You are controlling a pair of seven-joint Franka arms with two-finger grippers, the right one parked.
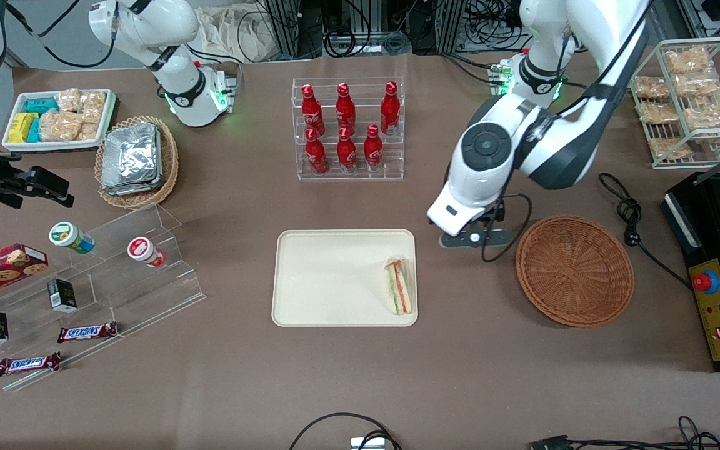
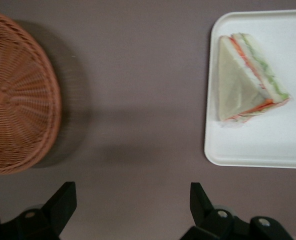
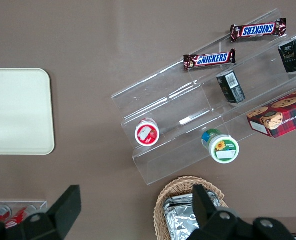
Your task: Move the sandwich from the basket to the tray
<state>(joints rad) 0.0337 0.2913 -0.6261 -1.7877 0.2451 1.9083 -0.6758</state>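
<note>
The sandwich [image 1: 399, 285] is a wrapped triangular wedge lying on the cream-beige tray [image 1: 329, 281], at the tray's end nearest the basket; it also shows in the left wrist view [image 2: 248, 80] on the tray [image 2: 258, 145]. The reddish-brown wicker basket [image 1: 574, 270] holds nothing and stands on the table toward the working arm's end; it also shows in the left wrist view [image 2: 17, 95]. My left gripper [image 2: 132, 205] is open and holds nothing, above bare table between basket and tray. In the front view its dark fingers show; its hand [image 1: 474, 236] hovers between tray and basket.
A clear rack of red bottles [image 1: 347, 128] stands farther from the front camera than the tray. A black cable [image 1: 632, 219] and a black machine [image 1: 716, 269] lie beside the basket. A clear stepped stand with snacks [image 1: 97, 275] and a lighter basket of foil packets [image 1: 137, 161] lie toward the parked arm's end.
</note>
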